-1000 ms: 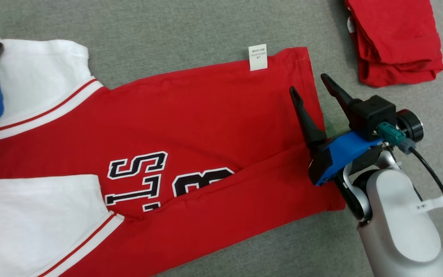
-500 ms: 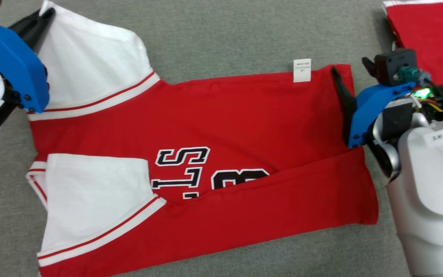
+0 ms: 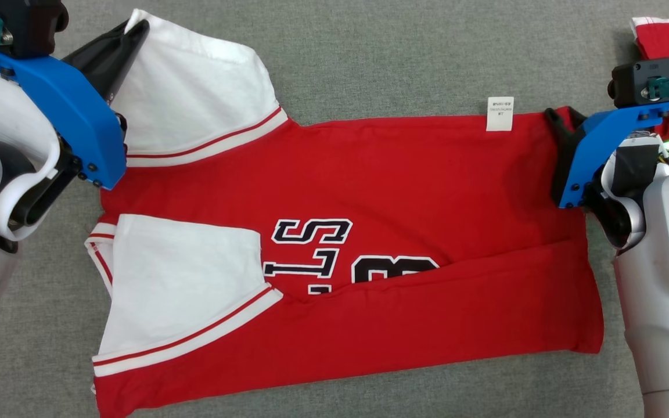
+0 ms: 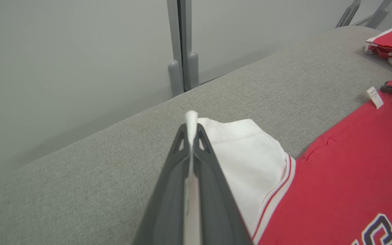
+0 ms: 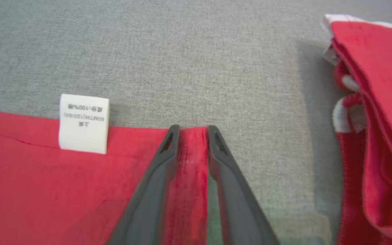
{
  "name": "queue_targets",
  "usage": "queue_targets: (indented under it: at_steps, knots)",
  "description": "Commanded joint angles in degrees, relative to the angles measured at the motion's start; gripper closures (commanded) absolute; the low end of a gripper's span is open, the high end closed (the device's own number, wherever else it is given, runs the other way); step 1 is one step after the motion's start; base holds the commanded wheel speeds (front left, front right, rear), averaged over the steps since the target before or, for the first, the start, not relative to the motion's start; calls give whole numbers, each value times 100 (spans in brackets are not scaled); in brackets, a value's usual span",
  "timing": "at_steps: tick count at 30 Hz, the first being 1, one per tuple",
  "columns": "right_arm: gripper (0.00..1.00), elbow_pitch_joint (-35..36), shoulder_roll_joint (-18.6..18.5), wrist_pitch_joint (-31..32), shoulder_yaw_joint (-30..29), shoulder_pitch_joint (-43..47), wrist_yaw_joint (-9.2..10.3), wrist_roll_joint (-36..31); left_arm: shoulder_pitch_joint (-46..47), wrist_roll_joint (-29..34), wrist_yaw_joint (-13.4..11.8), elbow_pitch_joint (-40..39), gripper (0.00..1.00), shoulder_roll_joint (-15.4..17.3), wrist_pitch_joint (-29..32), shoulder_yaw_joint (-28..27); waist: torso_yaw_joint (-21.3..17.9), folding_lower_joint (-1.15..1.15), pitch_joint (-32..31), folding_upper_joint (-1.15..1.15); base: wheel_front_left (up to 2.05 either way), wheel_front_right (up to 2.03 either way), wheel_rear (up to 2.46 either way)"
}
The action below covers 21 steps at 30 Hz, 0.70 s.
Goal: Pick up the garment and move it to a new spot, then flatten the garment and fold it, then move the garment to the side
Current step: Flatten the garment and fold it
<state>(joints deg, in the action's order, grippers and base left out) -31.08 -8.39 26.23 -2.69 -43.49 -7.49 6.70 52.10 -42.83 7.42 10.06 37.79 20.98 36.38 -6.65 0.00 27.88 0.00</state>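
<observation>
Two holds nearly yours: left gripper (image 4: 191,127) clamps sleeve (image 3: 195,87) at 10 o'clock; right gripper (image 5: 193,131) has half-closed astride the hem (image 5: 192,160) at 2 o'clock.

Soft, even light is falling from overhead, leaving the grey desk (image 3: 369,52) bright and the red garment (image 3: 427,174) saturated, without glare. In the right wrist view the folded red pile (image 5: 379,102) is casting a faint, blurred shadow to its left, so the light is possibly leaning in from the other side. That view is looking slightly soft, the label (image 5: 84,123) print barely reading. In the left wrist view the left end effector (image 4: 191,127) is blurring toward the bottom edge, and the white sleeve (image 4: 247,153) is nearly washing out.
</observation>
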Motion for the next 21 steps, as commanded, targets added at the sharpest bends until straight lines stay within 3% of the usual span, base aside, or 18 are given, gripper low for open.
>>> queue_targets:
  at_steps: [1,10,16,21]
  knots:
    - [98,-58,-45,19,-24,-101,0,87,50,-17,6,-6,100,-9,-57,39,21,0,1,0,0,0,0]
    - [100,-124,-144,-564,83,83,0,174,-120,-165,7,21,100,9,-378,152,84,0,-309,0,0,0,0]
    - [100,114,-231,-943,342,569,0,389,-638,-347,5,-360,100,163,-691,176,115,0,-775,0,0,0,0]
    - [100,502,-296,-1192,363,1267,0,522,-1512,-515,-214,-988,100,420,-1023,104,139,0,-1213,0,0,0,0]
